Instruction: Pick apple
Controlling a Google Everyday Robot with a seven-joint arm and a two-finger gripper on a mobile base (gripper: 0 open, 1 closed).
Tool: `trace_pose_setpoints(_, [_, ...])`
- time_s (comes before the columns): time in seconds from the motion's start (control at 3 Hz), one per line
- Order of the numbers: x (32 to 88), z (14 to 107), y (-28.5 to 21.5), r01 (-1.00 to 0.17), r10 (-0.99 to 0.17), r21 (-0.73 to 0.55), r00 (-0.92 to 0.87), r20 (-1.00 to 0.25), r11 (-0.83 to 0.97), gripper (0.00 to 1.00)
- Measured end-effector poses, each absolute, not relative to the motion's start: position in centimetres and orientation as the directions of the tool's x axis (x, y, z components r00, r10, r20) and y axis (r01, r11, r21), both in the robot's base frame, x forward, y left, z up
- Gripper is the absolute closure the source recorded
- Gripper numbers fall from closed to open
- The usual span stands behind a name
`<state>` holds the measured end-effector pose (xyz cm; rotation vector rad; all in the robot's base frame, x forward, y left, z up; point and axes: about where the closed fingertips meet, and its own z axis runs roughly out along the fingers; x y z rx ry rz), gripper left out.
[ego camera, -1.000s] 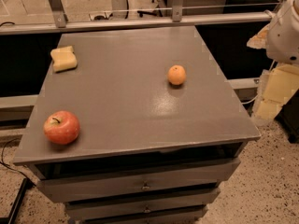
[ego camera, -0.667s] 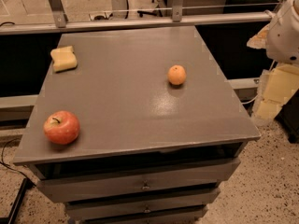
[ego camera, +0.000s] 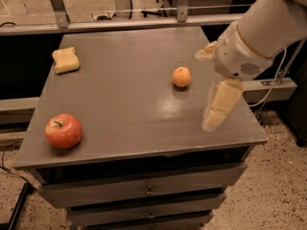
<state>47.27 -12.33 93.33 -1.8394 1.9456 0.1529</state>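
The apple (ego camera: 63, 130) is red with yellowish patches and a short dark stem. It rests on the grey table top (ego camera: 124, 95) near the front left corner. My gripper (ego camera: 212, 80) hangs over the right side of the table, far to the right of the apple. Its two pale fingers (ego camera: 221, 102) stand wide apart, open and empty. The arm reaches in from the upper right.
A small orange citrus fruit (ego camera: 182, 76) sits right of centre, just left of the gripper. A pale yellow sponge block (ego camera: 65, 60) lies at the back left. Drawers (ego camera: 144, 190) sit below the table top. A metal rail (ego camera: 120, 23) runs behind it.
The arm and gripper have moved left, from beyond the table's right edge to over its right side. The apple, orange and sponge have not moved.
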Motion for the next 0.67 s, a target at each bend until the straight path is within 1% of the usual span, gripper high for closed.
trace_pose_setpoints(0.33, [48.3,91.0,-6.1,-0.975,-0.851,-0.220,0.112,-0.513,0.005,0.00])
trace_pose_setpoints(0.67, [48.9,89.3,-0.1,-0.975,-0.759,-0.216,0.185,-0.624,-0.060,0.00])
